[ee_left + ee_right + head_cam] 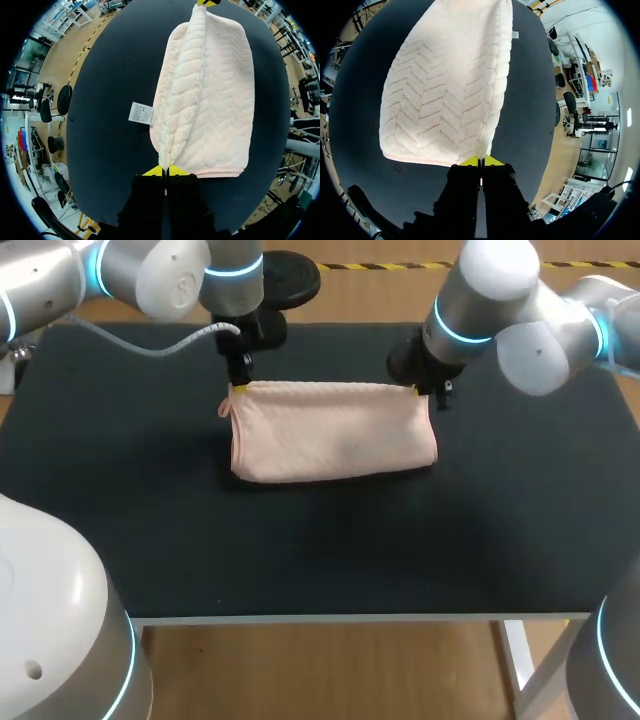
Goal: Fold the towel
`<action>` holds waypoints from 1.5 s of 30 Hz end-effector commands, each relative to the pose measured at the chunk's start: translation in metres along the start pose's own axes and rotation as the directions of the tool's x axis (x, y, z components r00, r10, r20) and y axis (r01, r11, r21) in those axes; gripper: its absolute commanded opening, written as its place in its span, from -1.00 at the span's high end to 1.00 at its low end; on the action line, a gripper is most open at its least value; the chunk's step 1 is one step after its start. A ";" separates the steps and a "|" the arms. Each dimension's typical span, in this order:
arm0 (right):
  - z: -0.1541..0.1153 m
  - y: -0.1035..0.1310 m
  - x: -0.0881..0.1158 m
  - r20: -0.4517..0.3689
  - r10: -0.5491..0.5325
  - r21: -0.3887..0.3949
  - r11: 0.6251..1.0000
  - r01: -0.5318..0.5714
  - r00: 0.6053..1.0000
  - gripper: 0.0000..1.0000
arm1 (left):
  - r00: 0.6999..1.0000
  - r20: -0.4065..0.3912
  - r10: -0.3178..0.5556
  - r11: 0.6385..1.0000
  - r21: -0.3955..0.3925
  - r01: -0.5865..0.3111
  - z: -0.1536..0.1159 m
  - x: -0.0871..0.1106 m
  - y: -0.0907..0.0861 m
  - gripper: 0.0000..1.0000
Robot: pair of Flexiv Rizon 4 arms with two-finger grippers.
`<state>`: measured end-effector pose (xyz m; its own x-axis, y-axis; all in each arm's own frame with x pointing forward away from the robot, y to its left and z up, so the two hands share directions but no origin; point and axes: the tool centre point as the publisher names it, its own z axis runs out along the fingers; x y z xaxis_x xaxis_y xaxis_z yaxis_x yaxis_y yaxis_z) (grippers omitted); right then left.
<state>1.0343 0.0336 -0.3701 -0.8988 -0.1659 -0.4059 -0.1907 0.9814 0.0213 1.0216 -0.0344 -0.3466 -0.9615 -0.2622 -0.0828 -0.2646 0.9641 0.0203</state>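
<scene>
Slippage is the main risk here, in my judgement; the pale pink chevron-textured towel [335,435] lies near the middle of the flat black surface [120,520], and it seems already doubled over, with each arm holding one corner of its far edge. The left gripper [166,171] has its yellow tips pressed together on the corner of cloth nearest to it; the right gripper [480,161] is clamped in the same way on the opposite corner; in both wrist views only a very small bite of cloth sits between the tips, so a pull that is not equal on the two sides could draw one corner out. The held edge stands up as a thick ridge between the two grippers; I cannot tell whether every layer is pinched, and a loose layer could slide and leave the edges not matched. If the arms come nearer to each other the ridge may sag and wrinkle; if they go apart the cloth is stretched and may escape. A small white label [141,113] sticks out beside the towel near the left gripper; it could stay showing after the fold.
</scene>
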 end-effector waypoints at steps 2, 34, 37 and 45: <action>0.006 0.001 -0.004 0.001 0.011 0.017 1.000 -0.011 1.000 1.00 | 1.000 -0.029 0.004 1.000 -0.007 -0.005 0.004 -0.010 -0.005 1.00; -0.032 -0.009 -0.016 0.079 0.112 -0.003 0.994 -0.112 0.991 -1.00 | 0.959 -0.062 0.278 0.823 0.529 -0.204 -0.034 -0.005 0.013 -1.00; -0.035 -0.010 -0.017 0.084 0.123 -0.005 0.992 -0.123 0.989 -1.00 | 0.938 -0.031 0.345 0.746 0.615 -0.254 -0.039 0.004 0.015 -1.00; -0.043 -0.012 -0.022 0.101 0.147 -0.011 0.989 -0.147 0.984 -1.00 | 0.916 -0.030 0.401 0.593 0.771 -0.234 -0.045 0.026 0.024 -1.00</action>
<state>1.0418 0.0227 -0.3254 -0.8729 -0.0096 -0.4878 -0.0628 0.9937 0.0927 1.0001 -0.0314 -0.3021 -0.9973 0.0731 0.0078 0.0636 0.9118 -0.4056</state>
